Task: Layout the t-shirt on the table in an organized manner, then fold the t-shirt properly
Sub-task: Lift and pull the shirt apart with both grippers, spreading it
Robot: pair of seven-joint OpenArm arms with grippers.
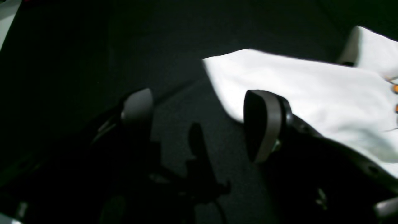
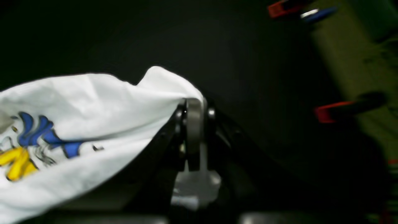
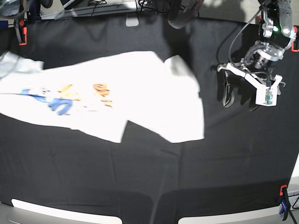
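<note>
The white t-shirt [image 3: 140, 93] lies spread print-up across the left and middle of the black table [image 3: 140, 177]. Its blue, yellow and orange lettering sits toward the left. In the right wrist view my right gripper [image 2: 194, 107] is shut on a bunched edge of the t-shirt [image 2: 93, 102] and holds it off the cloth. That gripper itself is not clear in the base view. My left gripper [image 3: 239, 99] is open and empty, over the table just right of the shirt. In the left wrist view the open left gripper [image 1: 199, 115] is beside the shirt's edge [image 1: 295, 87].
Red clamps [image 2: 332, 110] and a red and blue pair [image 2: 298, 11] sit at the table edge near the right gripper. In the base view, clamps show at the far left [image 3: 21, 36] and at the front right corner [image 3: 283, 200]. Cables hang behind the left arm.
</note>
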